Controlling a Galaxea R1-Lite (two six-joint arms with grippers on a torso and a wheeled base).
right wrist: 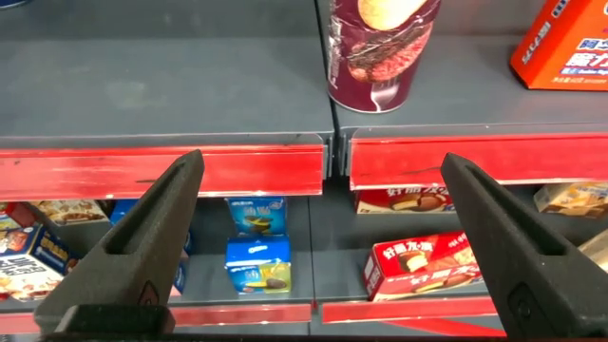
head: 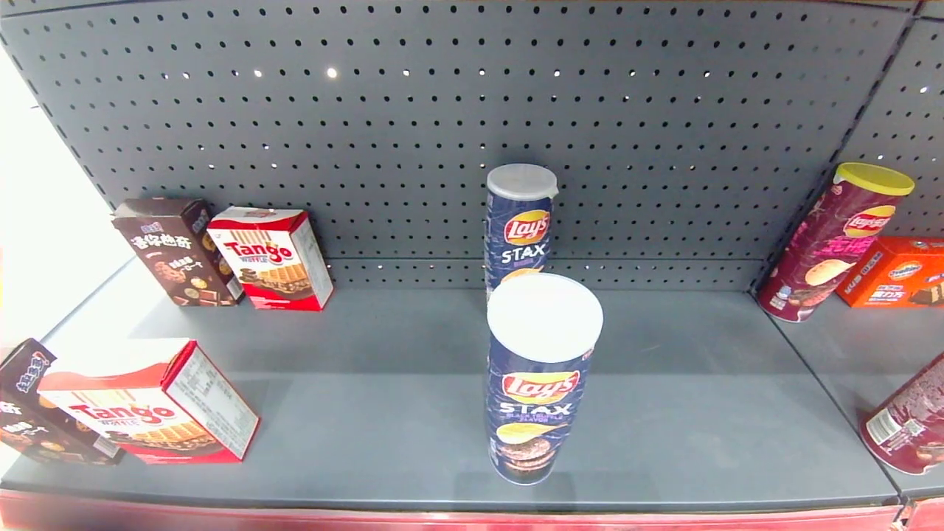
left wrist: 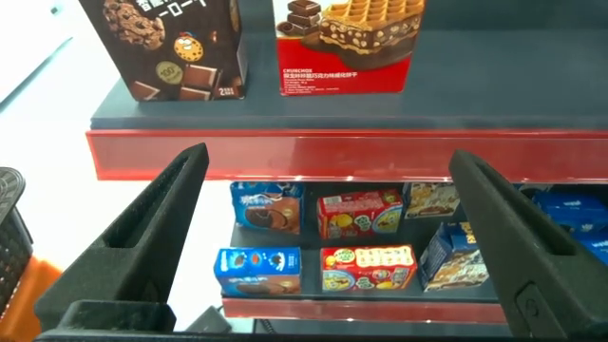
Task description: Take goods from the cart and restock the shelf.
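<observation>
I see a front can [head: 537, 383] and back can [head: 518, 221] upright on the shelf [head: 700, 398] — left gripper [left wrist: 328, 157], right gripper [right wrist: 323, 160] wide open, empty.

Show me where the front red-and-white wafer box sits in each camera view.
Head view: front wafer box at the shelf's front left, beside a brown cookie box.
Left wrist view: its lower part, just above the red edge strip, beside that cookie box.
Right wrist view: faces a maroon chip can instead.
Shared landmark: the red edge strip.
</observation>
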